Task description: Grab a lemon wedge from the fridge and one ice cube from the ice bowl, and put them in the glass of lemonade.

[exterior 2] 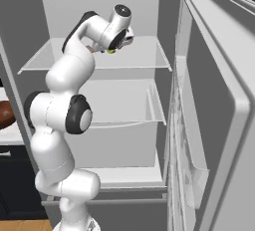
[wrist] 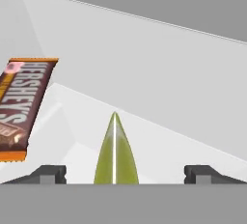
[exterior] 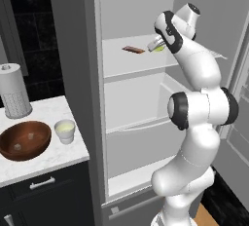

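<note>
A: Where's the lemon wedge (wrist: 115, 153)?
B: On the fridge (exterior: 92, 49)'s upper white shelf (wrist: 159, 141), between the wide-open, empty gripper (wrist: 124, 174); chocolate bar (wrist: 21, 105) to its left.
A: And outside?
B: Marble counter (exterior: 48, 159) at left, carrying ice bowl (exterior: 24, 140), glass of lemonade (exterior: 64, 130), paper-towel roll (exterior: 13, 91).

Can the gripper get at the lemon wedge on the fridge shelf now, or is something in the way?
Probably yes. The open gripper has the lemon wedge between its fingertips, and the chocolate bar lies off to one side, apart from it.
</note>
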{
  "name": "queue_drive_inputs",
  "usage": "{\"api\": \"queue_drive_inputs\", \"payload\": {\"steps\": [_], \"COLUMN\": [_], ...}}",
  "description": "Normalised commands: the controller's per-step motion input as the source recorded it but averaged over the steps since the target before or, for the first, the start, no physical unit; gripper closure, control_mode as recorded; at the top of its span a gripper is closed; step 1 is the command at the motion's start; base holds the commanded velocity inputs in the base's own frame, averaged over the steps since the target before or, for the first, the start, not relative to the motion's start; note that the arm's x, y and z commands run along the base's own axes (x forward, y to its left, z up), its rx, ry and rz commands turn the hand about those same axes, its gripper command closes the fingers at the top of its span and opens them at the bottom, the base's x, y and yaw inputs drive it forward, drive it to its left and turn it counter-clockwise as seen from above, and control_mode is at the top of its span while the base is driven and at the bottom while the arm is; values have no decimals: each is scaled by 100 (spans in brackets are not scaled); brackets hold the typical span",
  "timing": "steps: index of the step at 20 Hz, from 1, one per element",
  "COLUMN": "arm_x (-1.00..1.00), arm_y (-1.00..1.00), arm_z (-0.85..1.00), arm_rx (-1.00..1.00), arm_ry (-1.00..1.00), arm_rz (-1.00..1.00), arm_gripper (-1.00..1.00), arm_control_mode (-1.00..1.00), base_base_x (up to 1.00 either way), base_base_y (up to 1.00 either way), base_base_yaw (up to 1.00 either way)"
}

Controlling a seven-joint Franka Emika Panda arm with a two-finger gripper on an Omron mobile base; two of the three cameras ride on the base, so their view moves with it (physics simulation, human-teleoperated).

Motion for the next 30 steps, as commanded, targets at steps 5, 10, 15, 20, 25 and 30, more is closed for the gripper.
{"api": "queue_drive_inputs", "payload": {"steps": [5,10,15,20,25,30], "arm_x": [-3,0,-29,-100,-100,-100], "arm_y": [0,0,0,2,22,26], "arm_z": [-7,0,-3,0,-1,-19], "arm_rx": [0,0,0,0,0,0], "arm_ry": [0,0,0,-9,-5,2], "arm_rz": [0,0,0,-1,-5,-12], "arm_gripper": [100,100,100,100,100,100], "arm_control_mode": [-100,-100,-100,-100,-100,-100], "base_base_x": [0,0,0,0,0,0], "base_base_y": [0,0,0,0,0,0], "base_base_yaw": [0,0,0,0,0,0]}}
